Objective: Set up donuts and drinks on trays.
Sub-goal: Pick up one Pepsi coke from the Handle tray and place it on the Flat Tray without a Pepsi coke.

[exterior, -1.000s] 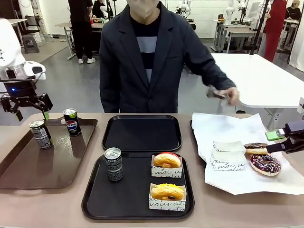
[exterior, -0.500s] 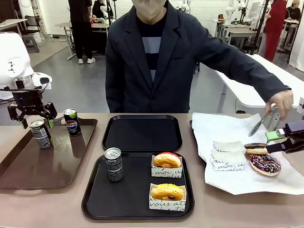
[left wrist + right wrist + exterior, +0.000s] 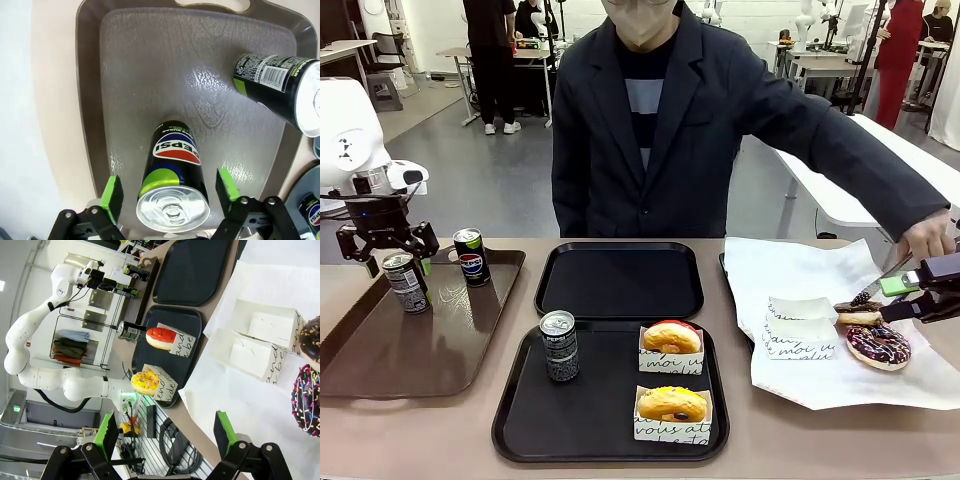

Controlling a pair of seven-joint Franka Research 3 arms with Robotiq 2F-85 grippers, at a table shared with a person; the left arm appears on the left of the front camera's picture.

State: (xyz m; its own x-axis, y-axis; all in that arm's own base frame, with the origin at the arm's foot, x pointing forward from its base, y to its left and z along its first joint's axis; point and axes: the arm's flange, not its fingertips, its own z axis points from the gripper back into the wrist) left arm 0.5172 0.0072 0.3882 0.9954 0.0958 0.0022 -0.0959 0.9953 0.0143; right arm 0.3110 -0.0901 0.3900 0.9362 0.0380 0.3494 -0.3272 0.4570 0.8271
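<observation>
My left gripper (image 3: 392, 252) stands open astride a dark Pepsi can (image 3: 405, 283) on the brown tray (image 3: 380, 360). In the left wrist view the green pads (image 3: 112, 192) flank this can (image 3: 172, 175) with small gaps on both sides. A second can (image 3: 471, 256) stands behind it. The near black tray (image 3: 520, 420) holds one can (image 3: 559, 345), a red-iced donut (image 3: 671, 337) and a yellow-iced donut (image 3: 671, 403), both in paper holders. The far black tray (image 3: 620, 280) is bare. My right gripper (image 3: 917, 298) hovers open and empty beside two chocolate donuts (image 3: 878, 345).
A white paper sheet (image 3: 790, 275) at the right carries empty paper holders (image 3: 800, 325). The person's hand (image 3: 925, 238) holds tongs (image 3: 870, 290) at the rear chocolate donut (image 3: 858, 312), close to my right gripper. The other can (image 3: 277, 87) stands clear of my left fingers.
My left gripper has come almost straight down to straddle the can. The person's hand has swung right and down, bringing tongs to the chocolate donut.
</observation>
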